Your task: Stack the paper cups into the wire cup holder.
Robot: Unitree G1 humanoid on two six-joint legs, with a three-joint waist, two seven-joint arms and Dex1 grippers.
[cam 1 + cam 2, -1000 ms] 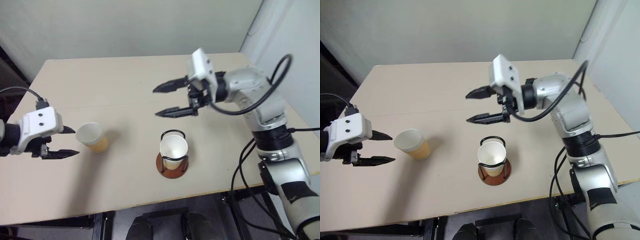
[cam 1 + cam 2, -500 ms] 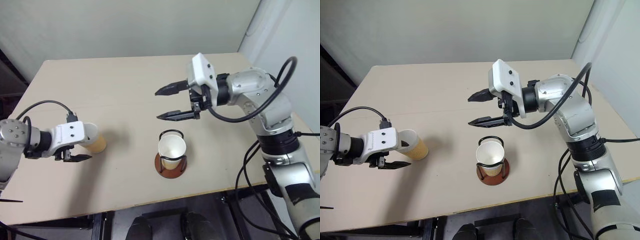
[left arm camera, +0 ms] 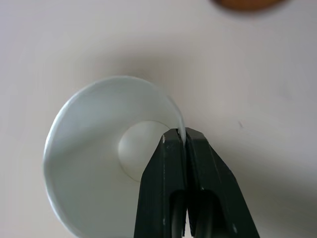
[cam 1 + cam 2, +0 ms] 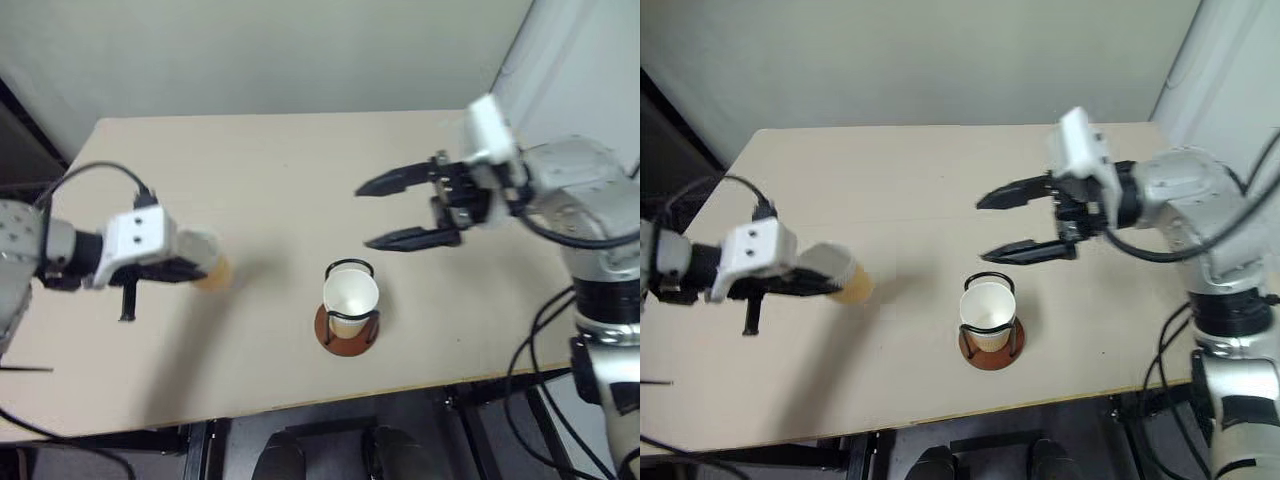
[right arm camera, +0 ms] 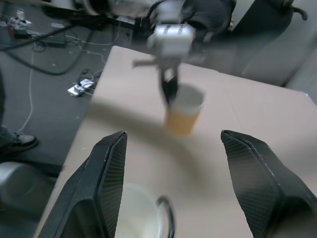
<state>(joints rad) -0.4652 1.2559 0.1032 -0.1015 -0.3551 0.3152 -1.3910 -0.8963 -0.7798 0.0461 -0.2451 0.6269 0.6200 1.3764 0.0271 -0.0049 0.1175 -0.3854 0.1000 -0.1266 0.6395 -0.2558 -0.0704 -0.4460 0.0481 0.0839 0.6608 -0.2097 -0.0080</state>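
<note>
While left hand (image 3: 184,141) pinches the cup (image 4: 205,262) rim above the surface (image 4: 280,180), carry it level over the holder (image 4: 347,312), already holding a cup, and lower straight; right hand (image 4: 400,212) open, clear.

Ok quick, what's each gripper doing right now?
Left gripper: shut on the rim of a cup.
Right gripper: open, holding nothing.
</note>
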